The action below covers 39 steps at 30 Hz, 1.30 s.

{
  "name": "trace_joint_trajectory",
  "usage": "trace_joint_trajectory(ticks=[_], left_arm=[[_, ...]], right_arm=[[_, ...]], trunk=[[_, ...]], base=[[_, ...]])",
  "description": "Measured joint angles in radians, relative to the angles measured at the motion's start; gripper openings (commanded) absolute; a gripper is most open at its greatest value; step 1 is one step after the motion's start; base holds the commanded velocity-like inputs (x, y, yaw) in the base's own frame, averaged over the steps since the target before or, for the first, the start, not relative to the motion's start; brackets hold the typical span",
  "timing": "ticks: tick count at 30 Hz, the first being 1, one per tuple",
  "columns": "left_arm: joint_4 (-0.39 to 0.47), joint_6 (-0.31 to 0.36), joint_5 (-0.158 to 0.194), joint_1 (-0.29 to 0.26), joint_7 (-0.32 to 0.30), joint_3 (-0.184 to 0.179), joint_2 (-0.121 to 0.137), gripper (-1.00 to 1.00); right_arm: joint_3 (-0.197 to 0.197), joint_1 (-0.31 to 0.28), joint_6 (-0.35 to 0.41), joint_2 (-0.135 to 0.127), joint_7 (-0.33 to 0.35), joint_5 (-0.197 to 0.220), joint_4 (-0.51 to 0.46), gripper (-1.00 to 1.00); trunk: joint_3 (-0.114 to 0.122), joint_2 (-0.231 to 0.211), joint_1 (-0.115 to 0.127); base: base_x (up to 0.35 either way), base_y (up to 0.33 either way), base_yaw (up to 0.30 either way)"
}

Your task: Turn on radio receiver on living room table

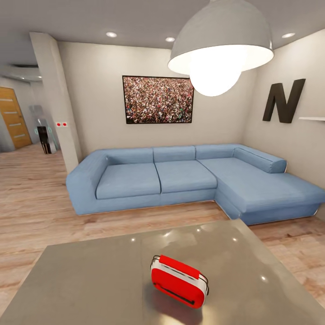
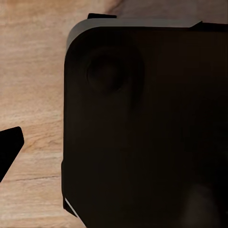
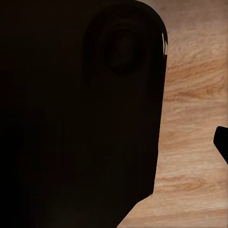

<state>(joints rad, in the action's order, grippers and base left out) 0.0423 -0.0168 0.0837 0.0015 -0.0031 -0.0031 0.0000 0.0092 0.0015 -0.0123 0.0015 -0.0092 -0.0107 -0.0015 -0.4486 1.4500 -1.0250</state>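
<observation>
The red radio (image 1: pixel 179 280) lies on the glossy grey worktop (image 1: pixel 90 280), near its close edge and a little right of the middle, tipped over on its side with the thin loop handle along its lower face. The surface around it is bare grey with small light glints. Beyond the far edge of the worktop there is a strip of light wood floor (image 1: pixel 36 207), then a big blue L-shaped sofa (image 1: pixel 189 178) against the beige wall, its long arm running toward the right. A crowd picture (image 1: pixel 158 99) hangs above the sofa, a black letter N (image 1: pixel 283 101) is on the right wall, and a grey dome lamp (image 1: pixel 221 40) hangs low, covering the upper right of the head view. A wooden door (image 1: pixel 13 118) stands far left past a pillar (image 1: pixel 58 101).

In both wrist views a dark rounded body blocks most of the sight, with wood floor beside it; whether either end effector is released or clenched cannot be told
</observation>
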Motion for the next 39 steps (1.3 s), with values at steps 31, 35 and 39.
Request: trace_joint_trajectory(ticks=[31,35,39], left_arm=[[0.018,0.004,0.001,0.000,0.000,0.000,-0.004,1.00],[0.018,0.007,0.001,0.000,0.000,0.000,-0.004,1.00],[0.018,0.009,0.001,0.000,0.000,0.000,-0.004,1.00]], right_arm=[[0.000,0.000,0.002,-0.001,0.000,0.000,0.000,1.00],[0.000,0.000,0.002,-0.001,0.000,0.000,0.000,1.00],[0.000,0.000,0.002,0.000,0.000,0.000,0.000,1.00]], trunk=[[0.000,0.000,0.000],[0.012,-0.028,0.015],[0.025,-0.056,0.031]], base=[[0.001,0.000,0.000],[0.000,0.000,0.000],[0.000,0.000,0.000]])
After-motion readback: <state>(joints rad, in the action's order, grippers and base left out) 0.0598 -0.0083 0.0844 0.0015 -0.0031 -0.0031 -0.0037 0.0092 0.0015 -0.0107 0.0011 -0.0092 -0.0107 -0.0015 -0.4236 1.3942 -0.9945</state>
